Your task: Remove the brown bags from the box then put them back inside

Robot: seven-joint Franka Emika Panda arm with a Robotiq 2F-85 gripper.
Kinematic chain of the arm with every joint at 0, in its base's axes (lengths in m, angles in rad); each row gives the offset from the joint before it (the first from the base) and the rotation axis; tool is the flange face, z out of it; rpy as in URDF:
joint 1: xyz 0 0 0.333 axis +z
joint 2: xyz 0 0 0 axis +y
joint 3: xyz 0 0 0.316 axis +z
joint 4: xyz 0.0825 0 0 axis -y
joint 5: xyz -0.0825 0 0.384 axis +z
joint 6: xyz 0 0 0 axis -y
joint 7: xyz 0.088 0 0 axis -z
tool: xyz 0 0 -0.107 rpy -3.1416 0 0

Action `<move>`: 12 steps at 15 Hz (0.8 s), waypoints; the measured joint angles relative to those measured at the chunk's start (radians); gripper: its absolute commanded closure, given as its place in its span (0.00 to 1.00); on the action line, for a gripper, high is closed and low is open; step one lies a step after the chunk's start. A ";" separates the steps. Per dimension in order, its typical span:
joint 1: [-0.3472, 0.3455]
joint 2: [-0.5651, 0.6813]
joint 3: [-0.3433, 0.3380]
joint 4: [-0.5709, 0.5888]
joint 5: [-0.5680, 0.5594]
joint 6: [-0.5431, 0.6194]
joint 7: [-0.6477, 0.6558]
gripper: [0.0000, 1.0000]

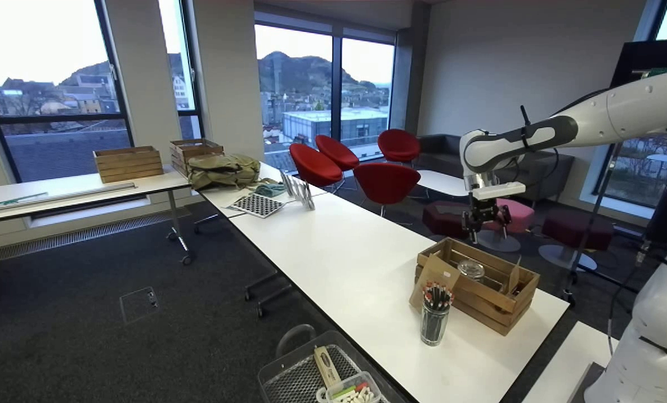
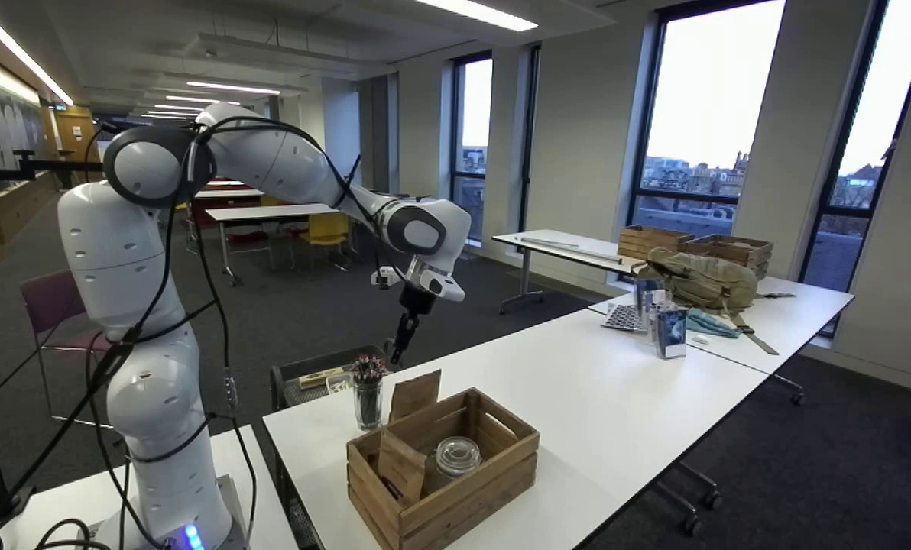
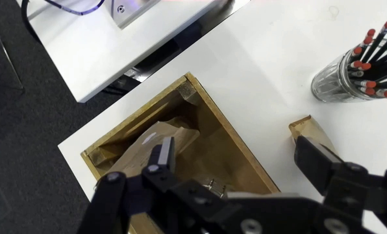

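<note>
Tight at the end of the table, roomier along its length

At the near end of the long white top the edge meets a dark gap, and across that the robot arm stands on a second white top. My widest room runs the other way, lengthwise, toward the distant green backpack.

The wooden box sits close to that near end: in the wrist view only a narrow white margin separates its short wall from the edge, and the table's corner lies just past the box's own.

My tool hangs higher than the box and apart from it, its two fingers spread wide; in the wrist view one crosses my sight of the box's inside, the other covers part of the brown paper bag outside.

That bag is on the table beside a long wall, flat-faced and tilted; I can't tell whether it touches the wood. The second bag is in the box, slanting near the short wall by the edge, its paper creased, with a pale glossy patch. Near it, also in the box, is a clear jar. A glass of black, red-ended pencils stands near the outside bag.
</note>
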 measured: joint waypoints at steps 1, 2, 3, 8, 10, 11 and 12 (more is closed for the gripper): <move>0.007 0.008 0.004 0.005 -0.015 0.001 -0.040 0.00; 0.012 0.018 0.006 0.011 -0.033 0.003 -0.082 0.00; 0.014 0.029 0.007 0.015 -0.051 0.007 -0.127 0.00; 0.025 0.092 0.007 0.020 -0.159 0.085 -0.327 0.00; 0.035 0.106 0.009 0.020 -0.202 0.120 -0.388 0.00; 0.040 0.107 0.012 0.020 -0.224 0.132 -0.414 0.00; 0.047 0.107 0.016 0.020 -0.245 0.142 -0.438 0.00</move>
